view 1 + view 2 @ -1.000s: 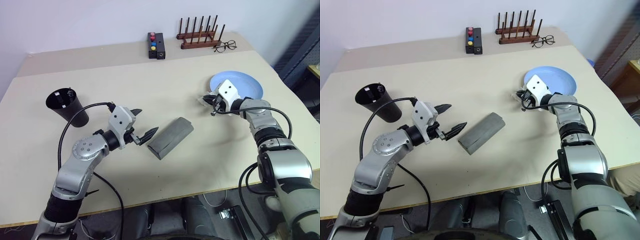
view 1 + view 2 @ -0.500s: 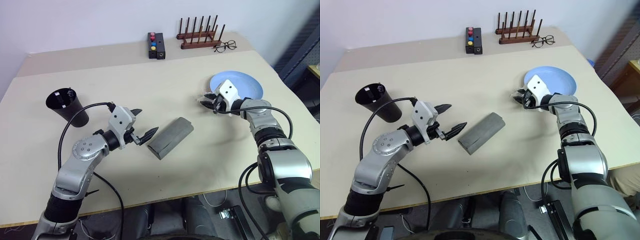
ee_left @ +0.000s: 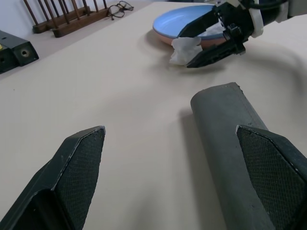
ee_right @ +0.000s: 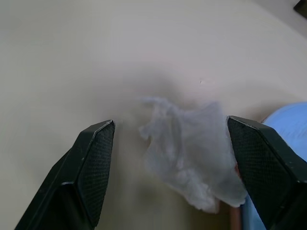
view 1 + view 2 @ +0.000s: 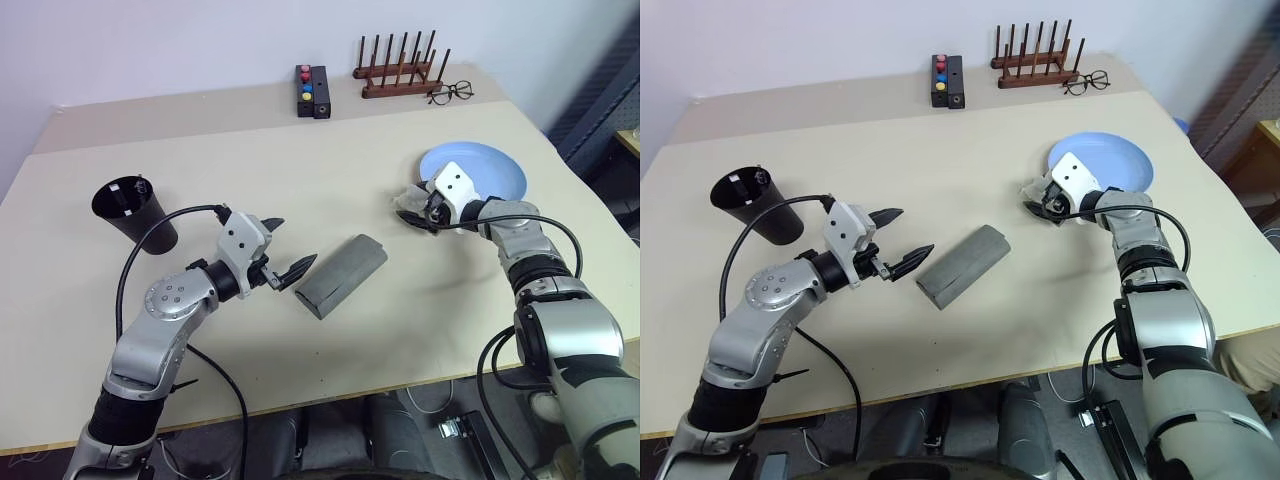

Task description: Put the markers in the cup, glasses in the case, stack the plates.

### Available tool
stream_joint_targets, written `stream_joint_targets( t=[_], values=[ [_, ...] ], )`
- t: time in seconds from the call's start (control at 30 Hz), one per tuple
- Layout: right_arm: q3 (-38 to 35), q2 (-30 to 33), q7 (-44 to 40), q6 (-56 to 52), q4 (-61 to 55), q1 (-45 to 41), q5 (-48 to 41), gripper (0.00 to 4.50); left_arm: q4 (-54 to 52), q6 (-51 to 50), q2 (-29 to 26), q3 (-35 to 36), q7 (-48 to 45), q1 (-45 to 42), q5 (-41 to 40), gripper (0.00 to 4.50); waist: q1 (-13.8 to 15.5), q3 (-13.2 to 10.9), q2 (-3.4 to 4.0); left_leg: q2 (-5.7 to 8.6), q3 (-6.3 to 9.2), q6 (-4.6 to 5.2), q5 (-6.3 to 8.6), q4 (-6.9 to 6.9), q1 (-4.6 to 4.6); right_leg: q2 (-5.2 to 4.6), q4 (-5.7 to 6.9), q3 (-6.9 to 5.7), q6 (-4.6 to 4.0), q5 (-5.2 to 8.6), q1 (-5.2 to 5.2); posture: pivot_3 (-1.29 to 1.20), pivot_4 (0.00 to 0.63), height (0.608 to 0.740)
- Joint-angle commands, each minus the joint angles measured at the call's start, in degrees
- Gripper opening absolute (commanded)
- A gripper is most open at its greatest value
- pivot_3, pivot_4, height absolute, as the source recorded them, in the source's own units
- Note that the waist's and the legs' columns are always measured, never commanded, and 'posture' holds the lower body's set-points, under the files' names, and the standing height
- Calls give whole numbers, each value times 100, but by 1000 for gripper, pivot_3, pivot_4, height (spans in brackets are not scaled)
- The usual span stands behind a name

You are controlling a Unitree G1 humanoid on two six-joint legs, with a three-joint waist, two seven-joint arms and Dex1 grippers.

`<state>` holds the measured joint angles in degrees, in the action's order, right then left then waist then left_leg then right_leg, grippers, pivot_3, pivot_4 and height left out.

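**Crumpled tissue at the plate stack**

We find the right gripper (image 4: 170, 163) spread wide around a crumpled white tissue (image 4: 189, 148) touching the blue plate (image 5: 490, 170) near the desk's right edge. Left gripper (image 5: 902, 240) gapes wide beside the closed grey case (image 5: 962, 265); cup (image 5: 750, 205) stands left; wire glasses (image 5: 452, 93) and button box (image 5: 311, 90) sit far back.

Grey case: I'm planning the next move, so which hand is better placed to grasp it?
Left. The left hand is open and points at the grey case, close beside one end. The right hand is open over a crumpled tissue by the blue plate.
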<state>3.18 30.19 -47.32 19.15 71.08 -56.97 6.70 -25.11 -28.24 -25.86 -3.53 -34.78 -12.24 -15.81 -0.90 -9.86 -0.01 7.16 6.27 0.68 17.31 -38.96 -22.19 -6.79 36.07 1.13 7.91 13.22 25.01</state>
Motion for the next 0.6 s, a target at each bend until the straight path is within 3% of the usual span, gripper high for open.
stream_joint_targets(
  t=[0.03, 0.17, 0.27, 0.47, 0.6],
  values=[
    [98, -12, 131, 95, 54, 27, 171, 3776, -215, 4, -24, 71, 20, -63, -93, 4500, 0, 0, 0, 0, 0, 0, 0, 0, 0, 0, 0, 0, 0, 0, 0, 0, 150, 740],
    [91, -39, 182, 88, 102, 11, 203, 3776, -283, -28, -40, 103, 50, -16, -93, 4500, 1, 0, 0, 0, 0, 0, 0, 0, 0, 0, 0, 0, 0, 0, -1, 0, 150, 740],
    [66, -51, 196, 77, 118, -34, 201, 2998, -328, -41, -46, 117, 70, 29, -94, 4500, 3, 0, 0, 0, 0, 0, 0, 0, 0, 0, 0, 0, 0, 0, -1, 0, 150, 740],
    [-48, -26, 180, 125, 74, -134, 105, 57, -306, -35, -39, 108, 93, 23, -104, 4500, -3, 0, 0, 0, 0, 0, 0, 0, 0, 0, 0, 0, 0, 0, -1, 0, 150, 740],
    [-174, 49, 188, 166, 4, -199, -7, 57, -260, -7, -31, 72, 81, -9, -104, 4500, -1, 0, 0, 0, 0, 0, 0, 0, 0, 0, 0, 0, 0, 0, -1, 0, 150, 740]
  ],
)
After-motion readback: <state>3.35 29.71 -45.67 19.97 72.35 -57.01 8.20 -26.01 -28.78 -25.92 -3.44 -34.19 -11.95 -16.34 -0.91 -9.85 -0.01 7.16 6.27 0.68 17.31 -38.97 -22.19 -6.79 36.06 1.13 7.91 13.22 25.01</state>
